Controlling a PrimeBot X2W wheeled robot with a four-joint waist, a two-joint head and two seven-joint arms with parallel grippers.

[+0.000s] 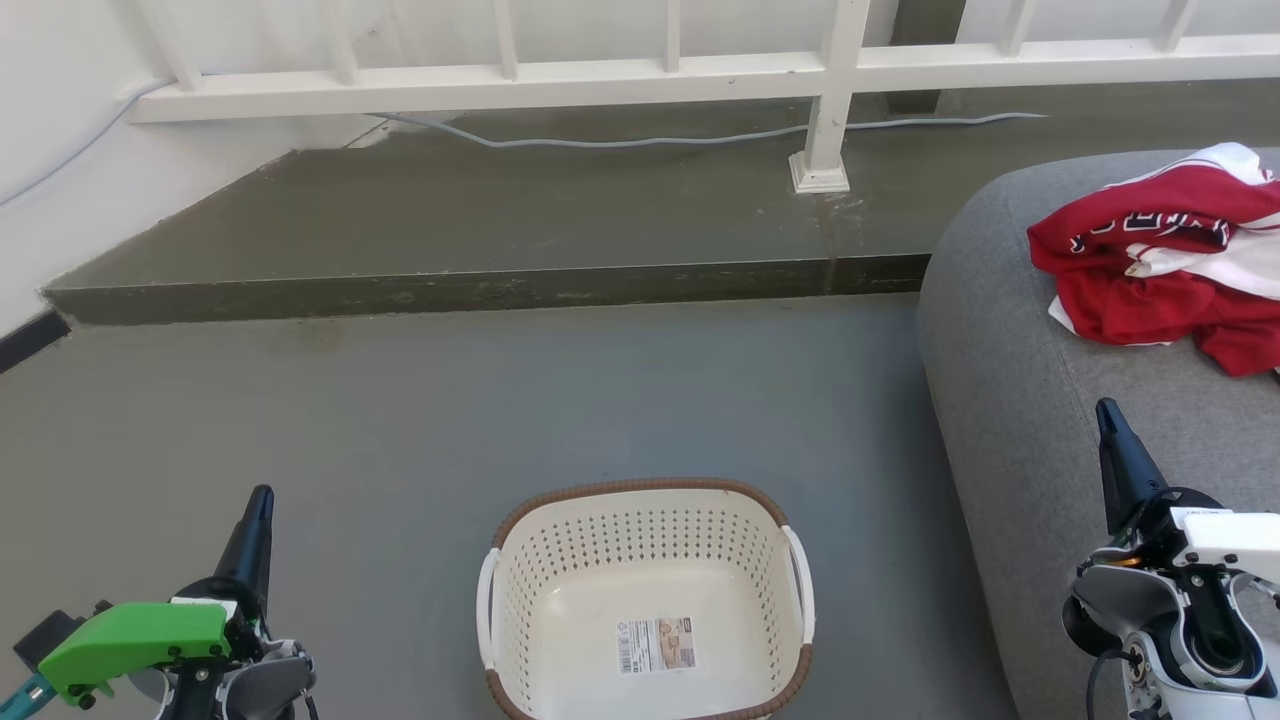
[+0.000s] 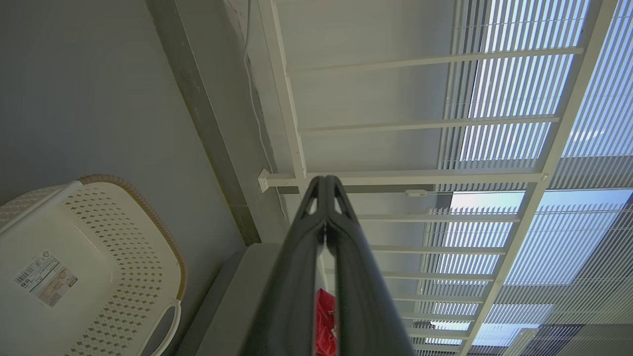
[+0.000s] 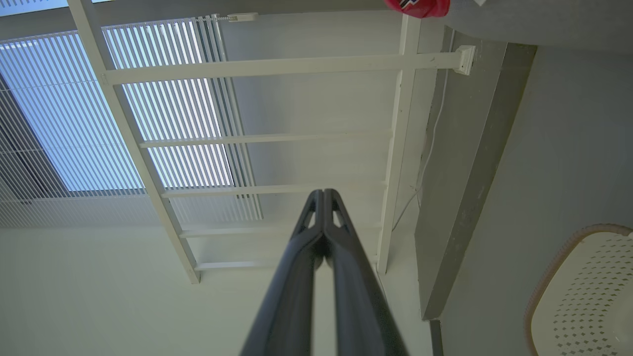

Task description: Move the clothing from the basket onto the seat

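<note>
On the head view, the red-and-white clothing (image 1: 1170, 270) lies in a crumpled heap on the grey sofa seat (image 1: 1010, 400) at the right. The laundry basket (image 1: 640, 535) stands on the concrete floor (image 1: 400, 420) near the seat, with its sticker label (image 1: 655, 645) showing on its bottom. My left gripper (image 1: 262, 497) sits lower left and my right gripper (image 1: 1105, 410) lower right, the latter seen against the seat. Both are clenched on nothing.

On the left wrist view, the left gripper (image 2: 326, 180) has its fingers pressed tip to tip, pointing at the white railing (image 2: 420, 175). The laundry basket (image 2: 123, 232) is at the left. A sliver of clothing (image 2: 324, 316) shows through the slit between the fingers.

On the right wrist view, the right gripper (image 3: 324, 193) has its jaws clamped together and bare. The clothing (image 3: 420, 6) peeks in at the top edge on the sofa seat (image 3: 534, 22). The laundry basket (image 3: 583, 291) shows its corner lower right.
</note>
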